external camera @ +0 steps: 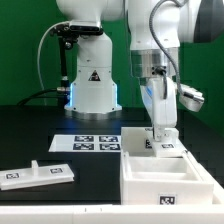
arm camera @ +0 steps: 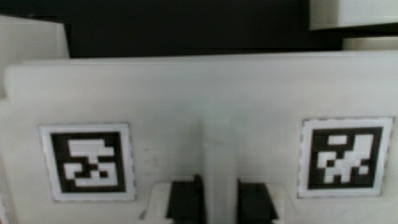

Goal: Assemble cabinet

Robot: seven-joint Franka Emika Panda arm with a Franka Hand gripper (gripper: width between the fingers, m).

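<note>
White marker board [external camera: 85, 142] near cabinet box [external camera: 165, 178]

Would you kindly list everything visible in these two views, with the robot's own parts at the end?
cabinet panel: one, white with tags, flat at the exterior view's left
cabinet box: one, white, tagged, open-topped, at the exterior view's right
tagged wall: one, white, two tags, held in the tool; likely another cabinet panel
marker board: one, white, four tags, mid-table
table: one, black
robot base: one, white, triangle sticker, behind the marker board
arm: one, white, reaching down
tool: one, at the box's rear; nearly shut, on the tagged wall
</note>
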